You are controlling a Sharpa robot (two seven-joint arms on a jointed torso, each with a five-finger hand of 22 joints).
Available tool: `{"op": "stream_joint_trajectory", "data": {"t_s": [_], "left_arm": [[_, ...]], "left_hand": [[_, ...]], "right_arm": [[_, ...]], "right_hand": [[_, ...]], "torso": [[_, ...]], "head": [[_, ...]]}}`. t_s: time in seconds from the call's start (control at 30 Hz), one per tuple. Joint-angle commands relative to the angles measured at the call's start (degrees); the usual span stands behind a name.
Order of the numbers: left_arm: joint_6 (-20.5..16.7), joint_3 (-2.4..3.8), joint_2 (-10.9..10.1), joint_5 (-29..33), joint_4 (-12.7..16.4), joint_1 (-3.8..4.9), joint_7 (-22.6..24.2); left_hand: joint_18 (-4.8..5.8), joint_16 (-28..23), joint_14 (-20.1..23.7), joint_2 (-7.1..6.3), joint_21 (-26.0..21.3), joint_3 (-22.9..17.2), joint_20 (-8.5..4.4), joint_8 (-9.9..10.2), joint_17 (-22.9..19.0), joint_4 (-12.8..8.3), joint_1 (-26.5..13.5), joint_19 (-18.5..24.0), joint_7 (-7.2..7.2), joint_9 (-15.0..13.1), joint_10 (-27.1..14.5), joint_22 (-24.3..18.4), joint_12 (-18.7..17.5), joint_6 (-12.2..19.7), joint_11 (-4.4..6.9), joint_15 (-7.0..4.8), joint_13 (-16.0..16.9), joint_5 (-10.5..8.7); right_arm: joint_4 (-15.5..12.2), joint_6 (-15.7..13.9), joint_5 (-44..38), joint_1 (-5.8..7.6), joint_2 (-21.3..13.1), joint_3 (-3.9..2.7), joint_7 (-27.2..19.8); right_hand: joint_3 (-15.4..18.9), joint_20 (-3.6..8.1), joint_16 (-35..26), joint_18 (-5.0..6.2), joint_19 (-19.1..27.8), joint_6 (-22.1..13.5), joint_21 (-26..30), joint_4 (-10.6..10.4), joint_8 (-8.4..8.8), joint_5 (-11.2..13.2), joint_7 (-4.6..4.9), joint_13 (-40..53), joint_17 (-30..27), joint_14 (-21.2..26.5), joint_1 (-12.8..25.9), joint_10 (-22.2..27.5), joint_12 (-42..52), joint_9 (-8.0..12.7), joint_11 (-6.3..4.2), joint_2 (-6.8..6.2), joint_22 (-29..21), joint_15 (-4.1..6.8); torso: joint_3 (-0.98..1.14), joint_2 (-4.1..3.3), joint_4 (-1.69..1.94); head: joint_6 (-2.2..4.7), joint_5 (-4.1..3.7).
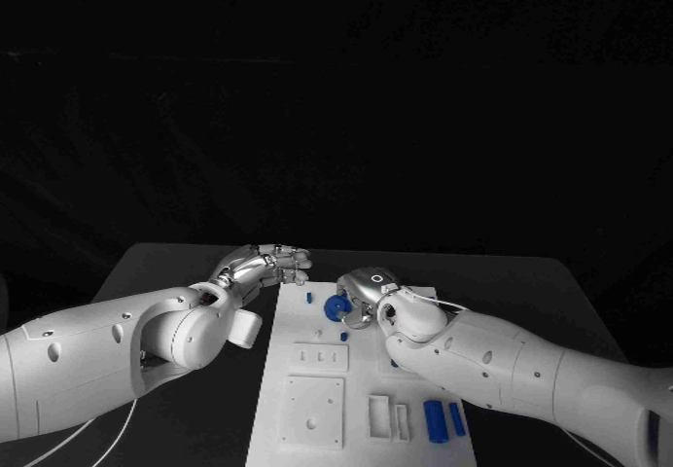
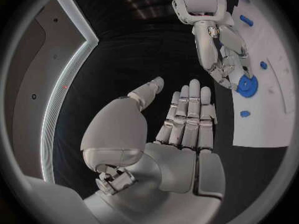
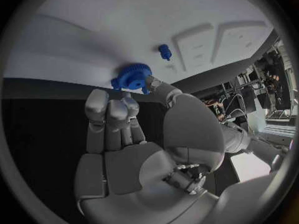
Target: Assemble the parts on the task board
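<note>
The white task board [image 1: 281, 389] lies lengthwise in the middle of the table. A blue gear [image 1: 336, 309] [image 2: 247, 86] [image 3: 131, 77] sits at the board's far end. My right hand [image 1: 368, 290] [image 2: 219, 50] [image 3: 134, 134] is right over it and pinches its rim between thumb and fingertips. A small blue peg [image 3: 164, 51] [image 1: 343, 336] stands on the board just nearer than the gear. My left hand [image 1: 266, 265] [image 2: 187, 129] hovers off the board's far left corner with its fingers stretched out, holding nothing.
Nearer on the board are white recessed blocks [image 1: 320, 357] [image 1: 311, 409] [image 1: 381, 413]. Two blue bars [image 1: 437, 420] lie at its near right. Another small blue piece [image 1: 308, 295] sits at the far left of the board. Bare table [image 1: 168, 268] stretches to the left.
</note>
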State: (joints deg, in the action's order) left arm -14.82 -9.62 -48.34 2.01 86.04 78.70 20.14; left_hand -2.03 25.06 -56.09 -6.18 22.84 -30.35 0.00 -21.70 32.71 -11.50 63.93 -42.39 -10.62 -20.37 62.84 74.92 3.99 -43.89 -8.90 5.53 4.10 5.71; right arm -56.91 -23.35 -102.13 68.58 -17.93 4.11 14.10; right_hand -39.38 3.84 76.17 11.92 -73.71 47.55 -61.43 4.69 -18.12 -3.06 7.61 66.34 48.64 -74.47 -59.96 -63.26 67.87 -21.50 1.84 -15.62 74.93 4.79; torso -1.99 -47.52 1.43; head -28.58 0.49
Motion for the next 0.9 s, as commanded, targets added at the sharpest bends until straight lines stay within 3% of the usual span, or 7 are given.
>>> {"op": "stream_joint_trajectory", "data": {"t_s": [0.03,0.13,0.33,0.5,0.57,0.9], "left_arm": [[0.4,0.05,-0.02,-0.07,-0.03,0.11,0.73],[0.3,0.05,-0.41,-0.06,-0.08,0.11,0.7],[0.36,0.06,-0.37,-0.06,-0.15,0.11,0.74],[0.43,0.06,-0.21,-0.06,-0.24,0.11,0.71],[0.44,0.06,-0.16,-0.06,-0.28,0.11,0.69],[0.46,0.06,0.04,-0.06,-0.4,0.11,0.67]], "left_hand": [[-0.1,0.18,0.33,0.17,0.25,-0.02,-0.02,0.14,0.04,-0.45,-0.55,0.34,-0.25,-0.07,0.21,1.24,-0.04,-0.24,-0.33,0.2,0.02,-0.12],[-0.11,0.18,0.33,0.18,0.25,-0.03,-0.03,0.15,0.04,-0.46,-0.55,0.34,-0.24,-0.07,0.21,1.24,-0.04,-0.23,-0.33,0.2,0.02,-0.12],[-0.11,0.18,0.33,0.17,0.25,-0.05,-0.03,0.15,0.05,-0.48,-0.55,0.35,-0.24,-0.07,0.23,1.24,-0.03,-0.23,-0.32,0.2,0.02,-0.12],[-0.11,0.19,0.32,0.19,0.26,-0.06,-0.03,0.15,0.05,-0.46,-0.57,0.35,-0.24,-0.08,0.24,1.24,-0.02,-0.24,-0.32,0.2,0.03,-0.12],[-0.11,0.19,0.32,0.21,0.27,-0.06,-0.03,0.15,0.05,-0.46,-0.58,0.34,-0.25,-0.08,0.24,1.24,-0.02,-0.24,-0.32,0.2,0.03,-0.11],[-0.11,0.19,0.32,0.23,0.27,-0.08,-0.03,0.16,0.05,-0.46,-0.6,0.35,-0.26,-0.08,0.25,1.23,-0.02,-0.25,-0.33,0.2,0.03,-0.11]], "right_arm": [[-1.25,-1.51,1.47,-0.01,-0.99,0.06,-0.74],[-2.76,-1.09,3.77,0.03,-2.08,0.05,-2.24],[-1.85,1.19,4.56,0.03,-1.45,0.05,-2.42],[-0.68,2.56,5.08,0.02,-0.72,0.06,-2.45],[0.09,2.84,5.04,-0.01,-0.32,0.06,-2.55],[2.04,5.68,6.15,-0.21,0.62,0.07,-2.43]], "right_hand": [[0.48,0.28,-0.28,3.08,0.11,0.43,0.26,0.02,0.24,0.09,0.7,-0.09,0.1,0.07,0.28,0.48,-0.28,-0.03,-0.04,-0.24,0.5,-0.33],[0.81,0.34,-0.32,3.08,0.11,0.83,0.32,-0.31,-0.01,0.01,0.74,-0.09,0.16,0.05,0.39,0.48,-0.27,-0.16,0.02,0.04,0.47,-0.37],[0.7,0.41,-0.35,3.08,0.14,1.0,0.38,-0.31,-0.1,-0.02,0.7,0.04,0.21,0.04,-0.03,0.34,-0.13,-0.21,-0.01,0.41,0.45,-0.36],[1.02,0.39,-0.42,3.08,0.19,0.22,0.43,-0.71,0.31,-0.1,0.43,0.05,0.3,0.03,0.17,0.4,-0.13,-0.06,-0.27,0.62,0.46,-0.13],[0.68,0.39,-0.48,3.08,0.2,-0.25,0.49,-1.33,0.54,-0.1,0.19,0.03,0.34,0.02,0.22,0.41,-0.17,0.02,-0.5,1.38,0.44,0.08],[0.44,0.45,-0.67,3.08,0.24,-2.94,0.46,-2.25,1.63,-0.14,-0.68,0.11,0.59,-0.01,0.15,0.35,-0.2,0.34,-1.32,1.46,0.56,0.87]], "torso": [[0.06,0.04,-0.08],[0.11,0.06,-0.19],[0.13,0.0,-0.36],[0.21,-0.03,-0.14],[0.2,-0.03,-0.12],[0.03,0.0,-0.05]], "head": [[0.1,0.06],[0.16,0.2],[0.24,0.2],[0.19,0.09],[0.15,0.05],[-0.08,-0.04]]}}
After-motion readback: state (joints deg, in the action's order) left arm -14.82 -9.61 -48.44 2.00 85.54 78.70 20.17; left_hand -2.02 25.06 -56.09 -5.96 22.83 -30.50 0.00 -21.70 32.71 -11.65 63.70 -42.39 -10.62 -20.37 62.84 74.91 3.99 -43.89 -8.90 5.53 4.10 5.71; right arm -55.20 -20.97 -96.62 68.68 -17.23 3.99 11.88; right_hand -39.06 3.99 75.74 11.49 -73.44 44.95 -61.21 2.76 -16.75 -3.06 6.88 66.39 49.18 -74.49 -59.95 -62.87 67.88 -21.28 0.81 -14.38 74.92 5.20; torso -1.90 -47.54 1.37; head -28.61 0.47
